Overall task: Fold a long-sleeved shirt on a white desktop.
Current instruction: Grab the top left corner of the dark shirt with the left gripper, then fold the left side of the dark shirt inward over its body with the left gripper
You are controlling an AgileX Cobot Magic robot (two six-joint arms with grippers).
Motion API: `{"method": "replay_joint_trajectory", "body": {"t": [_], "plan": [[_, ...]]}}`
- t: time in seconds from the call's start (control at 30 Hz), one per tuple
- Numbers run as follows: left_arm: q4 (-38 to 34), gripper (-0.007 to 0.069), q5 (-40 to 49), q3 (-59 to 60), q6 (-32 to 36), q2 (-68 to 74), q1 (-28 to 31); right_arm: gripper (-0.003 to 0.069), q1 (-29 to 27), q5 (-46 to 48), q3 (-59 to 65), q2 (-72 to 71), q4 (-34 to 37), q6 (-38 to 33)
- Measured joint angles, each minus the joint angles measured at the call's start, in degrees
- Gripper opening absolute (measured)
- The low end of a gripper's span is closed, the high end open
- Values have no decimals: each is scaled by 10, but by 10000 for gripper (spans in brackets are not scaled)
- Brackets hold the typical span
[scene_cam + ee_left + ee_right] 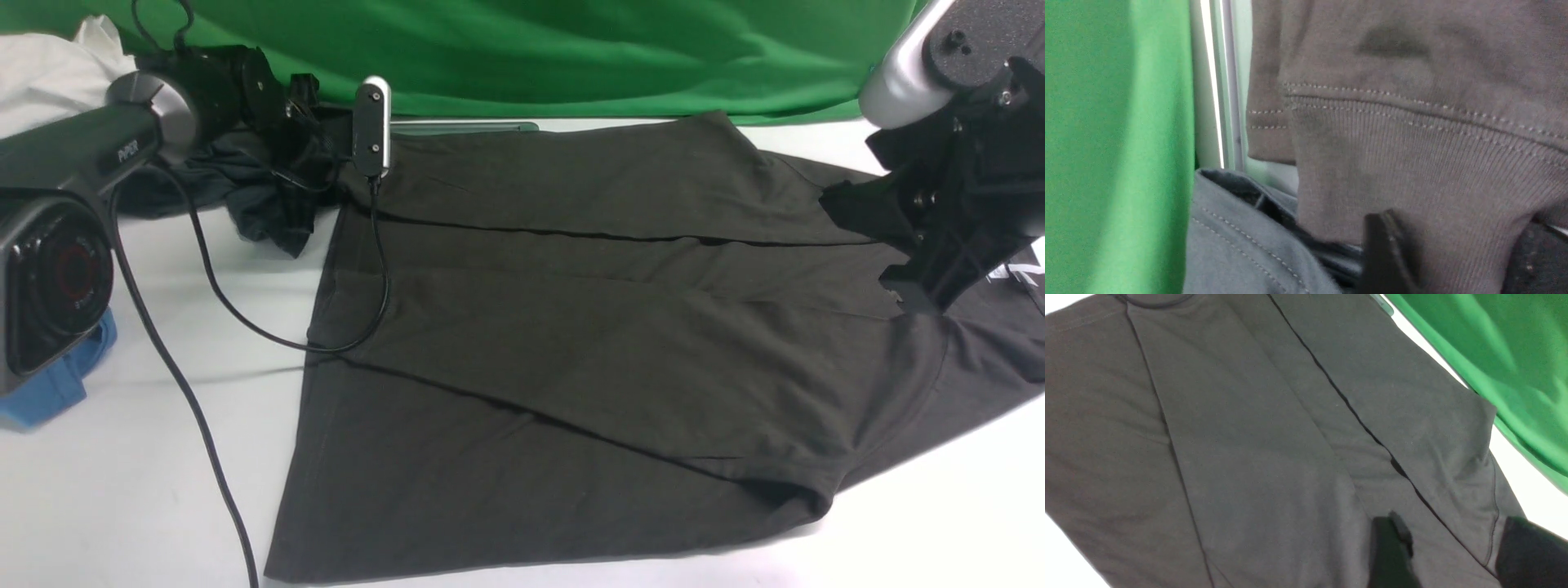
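Note:
The long-sleeved shirt (pixel 571 327) lies flat on the white desktop (pixel 163 490), dark brownish-charcoal, with both sleeves folded across its body. My left gripper (pixel 1453 249) is at the shirt's far left corner. It is open, and the ribbed cuff (pixel 1412 175) lies loose between its spread fingers (pixel 1384 253). In the front view that gripper is mostly lost against dark cloth. My right gripper (pixel 902 282) hovers over the shirt's shoulder end at the right. In the right wrist view the right gripper (pixel 1453 539) is open above the fabric and holds nothing.
A slate-grey garment (pixel 245 196) is bunched by the left arm, beside the cuff. A blue item (pixel 57 376) sits at the left edge. The left wrist camera's black cable (pixel 204 278) loops onto the shirt's left hem. Green cloth backdrop (pixel 571 49) closes the far side.

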Motion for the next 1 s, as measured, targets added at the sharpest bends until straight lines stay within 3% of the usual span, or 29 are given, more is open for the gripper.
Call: {"method": "replay_joint_trajectory", "body": {"t": [0.03, 0.17, 0.3, 0.77, 1.0], "plan": [[0, 330, 0, 0, 0, 0, 0, 346, 0, 0, 0, 0, 0, 0], [0, 167, 22, -1, -2, 1, 0, 346, 0, -5, 0, 0, 0, 0], [-5, 57, 46, -2, -2, -3, 0, 346, 0, -5, 0, 0, 0, 0], [-44, 50, 181, -1, -9, -109, 0, 351, 0, -2, 0, 1, 0, 10], [-55, 50, 237, 14, -89, -176, 0, 424, 0, -17, 0, 77, 0, 19]]}}
